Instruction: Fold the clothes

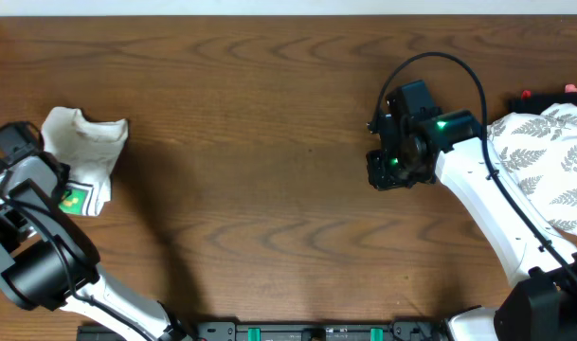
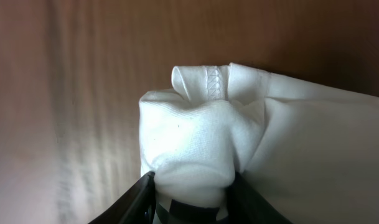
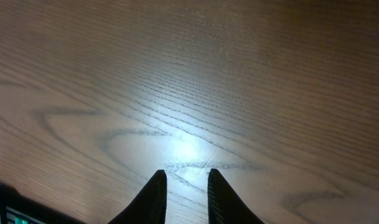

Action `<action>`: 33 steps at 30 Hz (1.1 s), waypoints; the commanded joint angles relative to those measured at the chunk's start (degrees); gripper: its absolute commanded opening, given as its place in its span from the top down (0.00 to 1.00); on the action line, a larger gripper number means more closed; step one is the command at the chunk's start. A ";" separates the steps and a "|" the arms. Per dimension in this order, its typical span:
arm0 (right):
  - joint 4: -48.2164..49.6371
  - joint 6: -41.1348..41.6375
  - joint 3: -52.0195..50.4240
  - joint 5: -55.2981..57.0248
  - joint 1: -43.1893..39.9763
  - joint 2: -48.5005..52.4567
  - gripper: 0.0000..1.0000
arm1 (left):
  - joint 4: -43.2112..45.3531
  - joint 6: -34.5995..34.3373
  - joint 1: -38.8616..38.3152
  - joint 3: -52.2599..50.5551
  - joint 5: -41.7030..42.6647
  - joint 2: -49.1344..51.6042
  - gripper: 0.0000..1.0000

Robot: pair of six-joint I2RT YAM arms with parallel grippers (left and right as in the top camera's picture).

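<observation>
T-shirt [image 1: 84, 152]: bunched up at the left end of the table [image 1: 269, 189] (green graphic [image 1: 72, 199] showing)
Left gripper [image 2: 192, 183]: clamped on a fold of the T-shirt
Right gripper [image 3: 184, 177]: fingers slightly apart, holding nothing, over the wood

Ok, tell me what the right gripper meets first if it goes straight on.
The wooden table; the right gripper points down at it with nothing between, though depth is unclear.
</observation>
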 commanded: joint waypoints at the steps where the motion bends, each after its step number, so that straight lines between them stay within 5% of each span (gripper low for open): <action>1: -0.09 0.79 -0.17 0.70 0.24 -0.96 0.79 | -1.40 -0.15 -3.15 -3.89 10.23 4.96 0.62; 7: 0.09 0.79 -0.17 0.70 0.24 -0.96 0.78 | -2.69 -0.31 -3.34 -3.89 10.23 4.96 0.62; 9: 0.15 0.79 -0.17 0.70 0.24 -0.96 0.79 | -2.73 -0.31 -3.34 -3.89 10.25 4.74 0.42; 10: 0.13 0.79 -0.17 0.70 0.24 -0.96 0.78 | -2.73 -0.28 -3.37 -3.80 10.25 4.42 0.23; 11: 0.11 0.79 -0.17 0.70 0.24 -0.96 0.78 | -2.73 0.31 -3.39 -3.61 10.25 3.98 0.20; 24: -0.02 0.79 -0.17 0.70 0.24 -0.96 0.77 | -3.43 3.43 -3.89 -0.24 10.95 -12.28 0.17; 27: 0.46 0.79 -0.17 0.70 0.24 -0.96 0.77 | -4.22 4.57 -5.01 -0.24 11.98 -16.37 0.03; 33: 0.61 0.28 -0.17 0.76 0.24 -0.96 0.69 | -6.84 7.74 -9.46 -0.24 12.85 -23.17 0.02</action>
